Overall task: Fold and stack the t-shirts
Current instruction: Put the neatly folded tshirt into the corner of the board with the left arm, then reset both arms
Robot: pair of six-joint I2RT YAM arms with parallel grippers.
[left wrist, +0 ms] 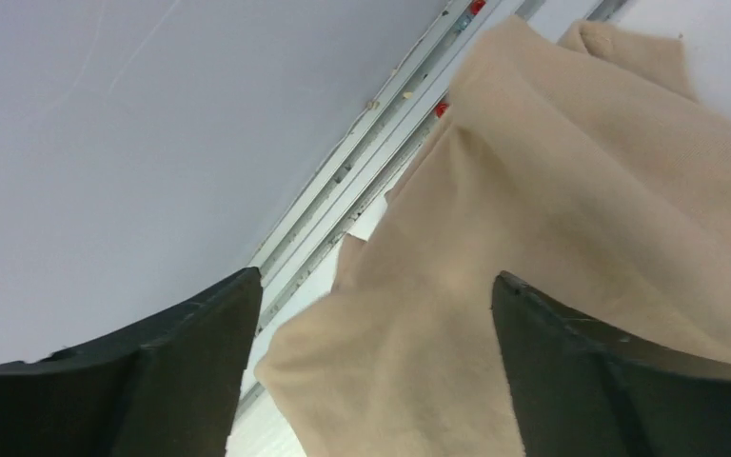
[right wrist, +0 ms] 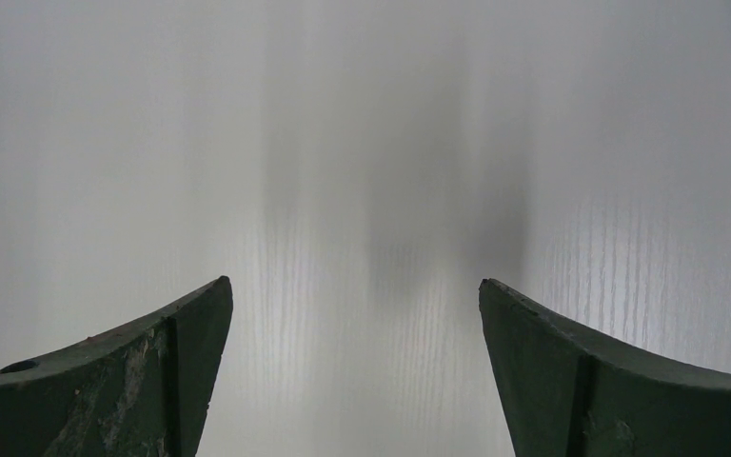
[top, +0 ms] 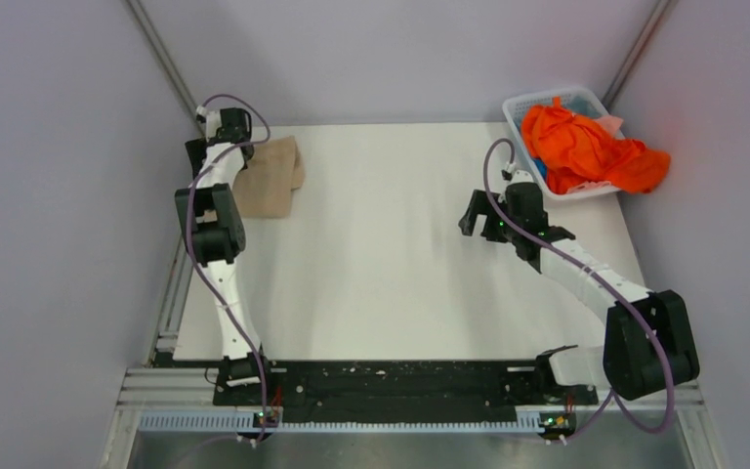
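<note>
A folded tan t-shirt [top: 271,178] lies at the table's far left edge; it fills about the right half of the left wrist view [left wrist: 552,228]. My left gripper [top: 201,156] hangs over the shirt's left edge, jaws open, with the cloth between and below the fingers [left wrist: 190,371]. An orange t-shirt [top: 586,149] is heaped in a white basket [top: 520,106] at the far right, spilling over its rim. My right gripper [top: 477,217] is open and empty over bare white table [right wrist: 362,286], left of and nearer than the basket.
Grey walls close in the table on the left, back and right. A metal rail [left wrist: 362,152] runs along the table's left edge beside the tan shirt. A little blue cloth [top: 541,168] shows under the orange shirt in the basket.
</note>
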